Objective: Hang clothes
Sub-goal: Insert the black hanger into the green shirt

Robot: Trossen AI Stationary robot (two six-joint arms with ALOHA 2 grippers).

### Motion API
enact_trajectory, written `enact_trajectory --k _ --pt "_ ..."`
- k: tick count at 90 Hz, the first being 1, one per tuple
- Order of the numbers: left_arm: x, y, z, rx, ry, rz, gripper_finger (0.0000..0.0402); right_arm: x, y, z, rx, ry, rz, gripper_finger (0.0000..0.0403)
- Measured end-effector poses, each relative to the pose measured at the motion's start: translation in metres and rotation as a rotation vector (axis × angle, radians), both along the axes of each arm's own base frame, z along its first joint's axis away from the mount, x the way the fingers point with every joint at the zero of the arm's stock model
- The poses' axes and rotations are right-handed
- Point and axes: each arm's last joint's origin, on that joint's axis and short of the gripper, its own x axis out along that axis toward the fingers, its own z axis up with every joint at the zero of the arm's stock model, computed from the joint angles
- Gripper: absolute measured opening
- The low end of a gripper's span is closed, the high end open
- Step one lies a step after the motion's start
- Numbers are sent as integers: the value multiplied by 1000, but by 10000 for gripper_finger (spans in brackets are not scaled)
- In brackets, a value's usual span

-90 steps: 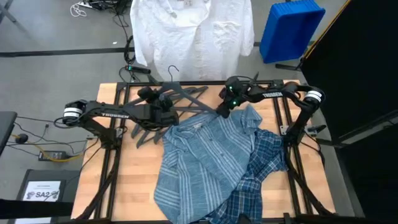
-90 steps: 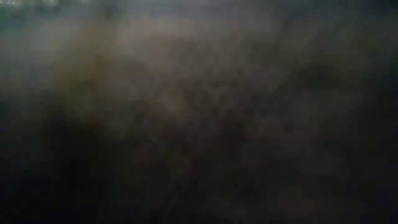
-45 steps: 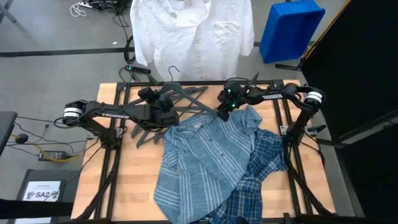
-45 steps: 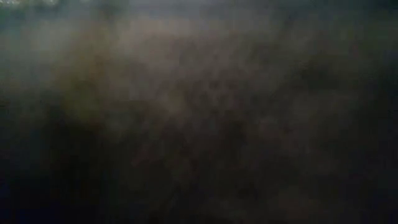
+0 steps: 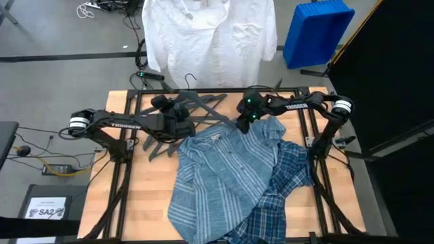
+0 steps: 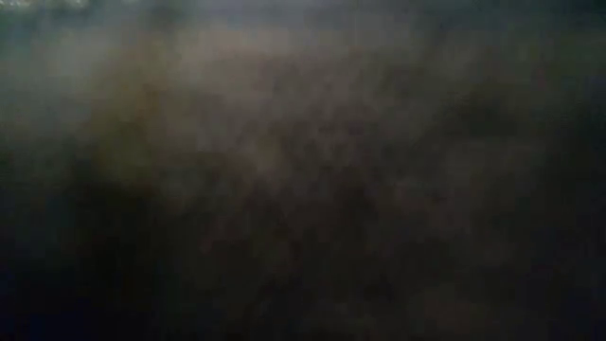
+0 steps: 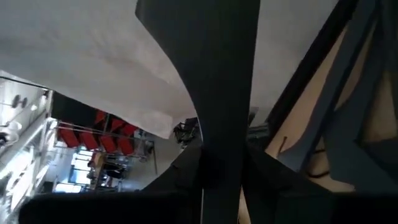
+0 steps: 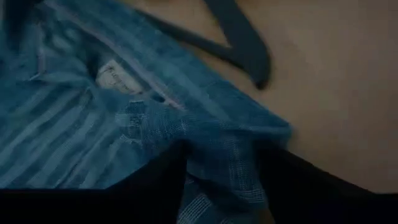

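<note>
Pinching the striped shirt [image 5: 220, 173] collar, right fingers [image 8: 163, 186]; left fingers [image 7: 224, 124] clamp a hanger [image 5: 196, 108].

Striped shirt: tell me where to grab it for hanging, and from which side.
Grip the striped shirt at its collar, probably coming from the table's far edge. The collar lies open there, nearest the hangers, with the right gripper already beside it. The plaid shirt overlaps the other side.
</note>
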Motion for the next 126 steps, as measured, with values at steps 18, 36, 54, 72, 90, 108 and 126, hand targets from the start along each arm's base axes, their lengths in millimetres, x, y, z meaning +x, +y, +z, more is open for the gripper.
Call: enact_trajectory --k 18,36,54,72,90,108,126 --pt "0 0 -1 -19 -9 -3 56 0 1 0 9 -9 41 10" --pt "-2 -1 -1 -27 -17 7 56 -13 3 6 70 44 64 1" --pt "-6 -1 -1 -1 29 19 56 -22 24 44 -77 46 104 0" --pt "-5 0 1 69 85 16 56 -39 57 100 -301 -66 159 0" --pt "7 2 6 104 87 -12 56 -56 80 136 -374 -211 155 0" --pt "11 0 8 120 110 -32 56 -65 88 144 -377 -222 171 0" --pt "17 -15 21 184 128 -64 56 -68 88 122 -353 13 138 0"
